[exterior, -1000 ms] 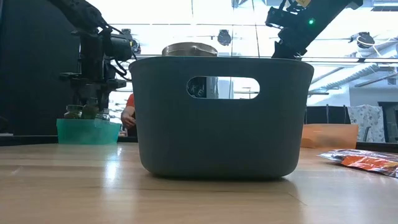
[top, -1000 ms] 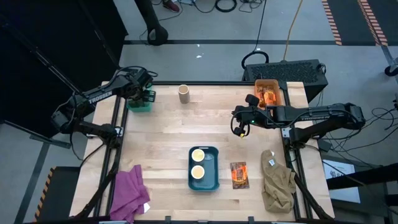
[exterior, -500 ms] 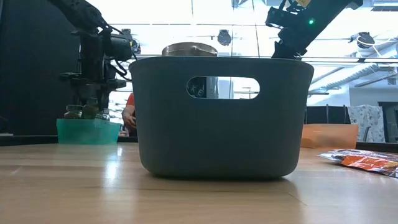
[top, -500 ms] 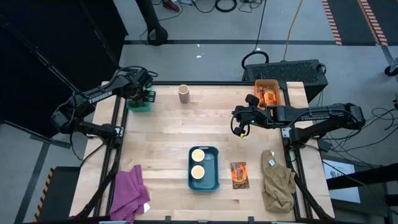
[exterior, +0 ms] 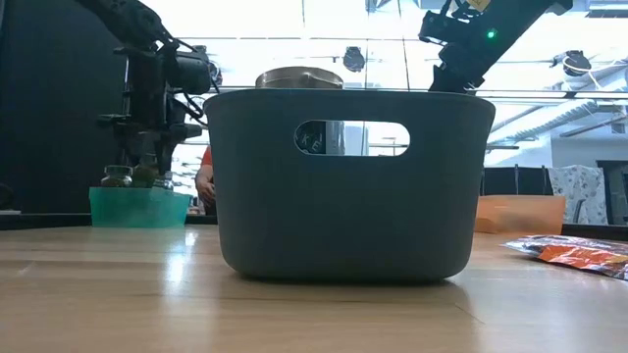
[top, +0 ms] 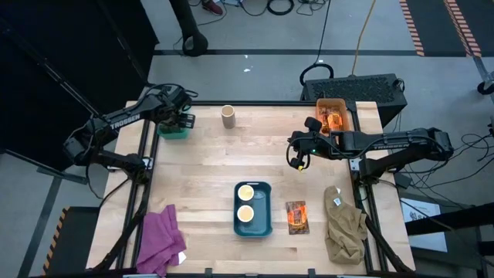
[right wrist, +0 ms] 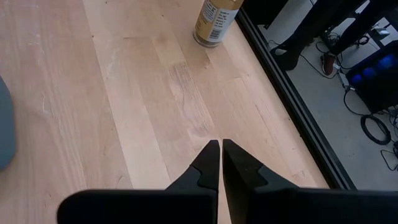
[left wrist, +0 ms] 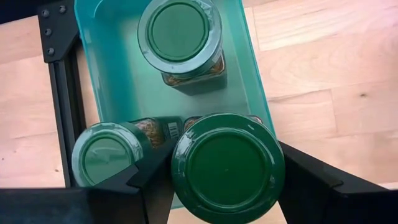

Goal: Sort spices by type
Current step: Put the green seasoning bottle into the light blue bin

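Note:
At the table's far left corner, my left gripper [top: 183, 120] holds a green jar [left wrist: 227, 168] over a teal bin [left wrist: 245, 74]. Two more green jars [left wrist: 180, 31] [left wrist: 106, 162] stand in that bin. My right gripper [right wrist: 219, 147] is shut on nothing and hangs above bare wood right of centre [top: 298, 161]. A dark bin [top: 253, 210] near the front holds two cream-topped jars [top: 245, 202]. Another cream-topped jar [top: 228, 116] stands at the far edge. An orange-and-black packet [top: 296, 217] lies flat beside the dark bin. My left gripper pinches the green jar between its two fingers [left wrist: 149, 180], one on each side of the jar just under the lid's rim [left wrist: 180, 163]. The fingers come steeply from above. The jar stays upright, its lid higher than the other two lids; its base is hidden.
An orange bin [top: 333, 117] with orange packets stands at the far right corner. A purple cloth [top: 158, 239] lies at the near left and a khaki cloth [top: 343, 225] at the near right. Bare wood lies between the teal bin and the dark bin.

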Tool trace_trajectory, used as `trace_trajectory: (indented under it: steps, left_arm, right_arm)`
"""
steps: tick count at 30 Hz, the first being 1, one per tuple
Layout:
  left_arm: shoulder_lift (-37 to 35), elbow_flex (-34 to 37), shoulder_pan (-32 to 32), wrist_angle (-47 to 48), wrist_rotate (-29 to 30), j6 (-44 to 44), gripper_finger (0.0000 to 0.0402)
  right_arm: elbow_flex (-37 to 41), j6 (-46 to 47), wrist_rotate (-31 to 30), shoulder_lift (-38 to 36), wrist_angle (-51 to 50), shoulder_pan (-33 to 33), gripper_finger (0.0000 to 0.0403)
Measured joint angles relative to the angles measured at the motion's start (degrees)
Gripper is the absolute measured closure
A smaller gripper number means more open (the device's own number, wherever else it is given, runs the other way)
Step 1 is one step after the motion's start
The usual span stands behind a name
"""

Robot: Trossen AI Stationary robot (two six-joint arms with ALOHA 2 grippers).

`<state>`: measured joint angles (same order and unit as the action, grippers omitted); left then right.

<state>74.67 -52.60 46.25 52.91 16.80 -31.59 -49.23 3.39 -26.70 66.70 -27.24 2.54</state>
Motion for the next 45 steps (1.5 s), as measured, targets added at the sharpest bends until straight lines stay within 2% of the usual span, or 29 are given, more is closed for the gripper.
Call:
trace_trajectory:
  steps: [30,45]
  left_arm:
    - [0.0,0.0,-0.3,0.0,2.3,-1.0,0.0168]
    - [0.0,0.0,-0.3,0.0,1.5,-0.6,0.0168]
  right_arm:
    - [0.0,0.0,0.0,0.0,0.0,0.0,0.0403]
    - [0.0,0.0,0.0,0.0,0.0,0.0,0.0403]
